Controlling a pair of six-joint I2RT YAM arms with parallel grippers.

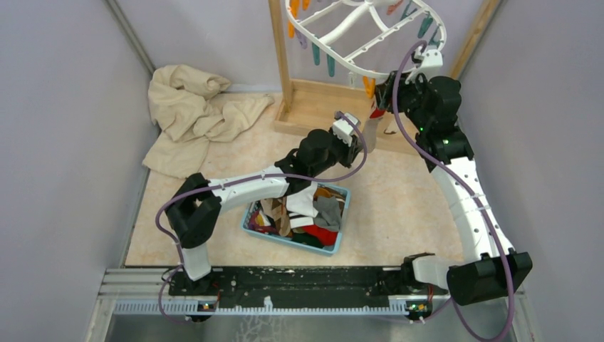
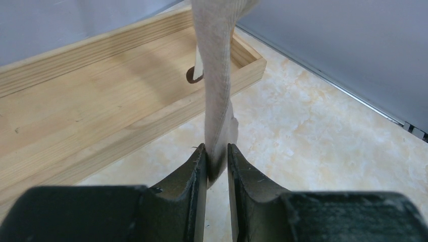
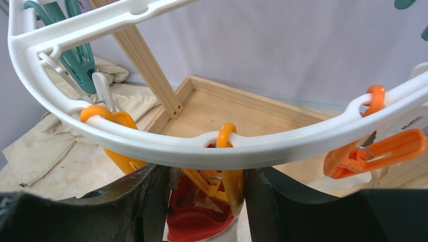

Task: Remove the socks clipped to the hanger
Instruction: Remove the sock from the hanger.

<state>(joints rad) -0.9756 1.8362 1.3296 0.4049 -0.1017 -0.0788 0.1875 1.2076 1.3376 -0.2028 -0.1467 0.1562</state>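
Left pincer (image 2: 217, 151) — slightly open around a pale sock (image 2: 214, 75) hanging over the wooden rack base (image 2: 101, 101). Right pincer (image 3: 207, 174) — half open astride an orange clip (image 3: 228, 184) on the hanger (image 3: 151, 143), red sock (image 3: 192, 219) beneath; I cannot tell whether it presses the clip.

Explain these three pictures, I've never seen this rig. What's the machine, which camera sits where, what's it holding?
It is a robot: a left arm and a right arm bolted at the near edge of a table. The wide picture looks down from above; the other two come from a camera on each wrist. The left gripper is slightly open around a hanging beige sock. The right gripper stands open around an orange clip on the white hanger, with a red sock below. On the table lie a blue basket of socks, a beige cloth and the wooden rack.
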